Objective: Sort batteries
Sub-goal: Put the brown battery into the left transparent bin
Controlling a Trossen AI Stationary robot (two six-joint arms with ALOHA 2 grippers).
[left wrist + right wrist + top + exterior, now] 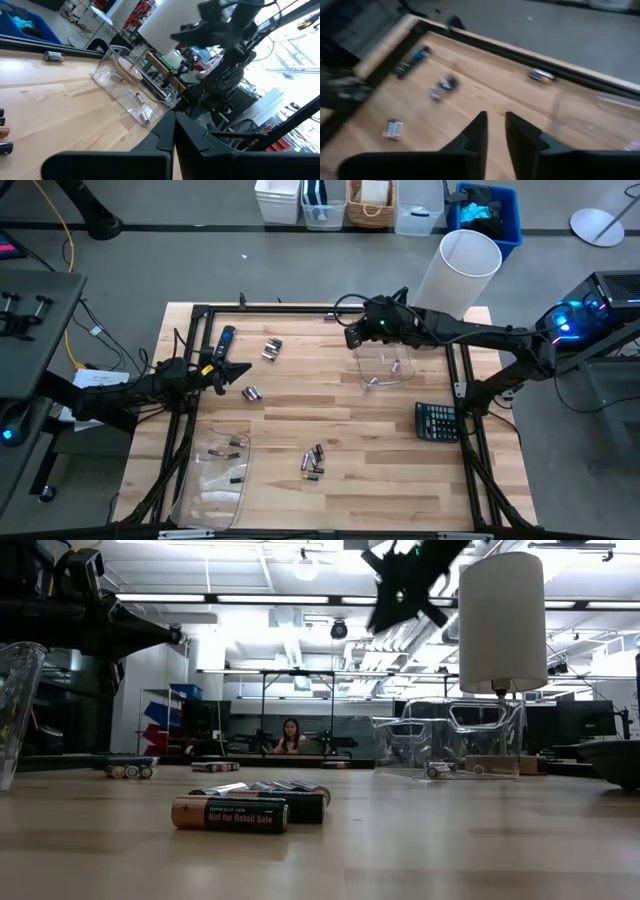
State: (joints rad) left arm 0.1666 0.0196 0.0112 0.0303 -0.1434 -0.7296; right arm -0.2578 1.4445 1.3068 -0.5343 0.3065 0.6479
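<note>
Loose batteries lie on the wooden table in small groups: one group (272, 348) at the far left, one (252, 393) beside it, one (313, 462) near the front, also (230, 812). A clear tray (385, 368) at the far right holds a few silvery batteries (372, 381). A second clear tray (215, 470) at the front left holds dark ones (232, 442). My right gripper (495, 120) hangs high over the far edge, left of the far tray (352, 333). A narrow gap shows between its fingers, with nothing in it. My left gripper (243, 369) waits shut at the left (174, 117), holding nothing.
A dark calculator (437, 421) lies at the right edge and a black-and-blue remote (224, 340) at the far left. A tall white cylinder (458, 270) stands at the far right corner. Black frame bars (465, 410) run along the table's sides.
</note>
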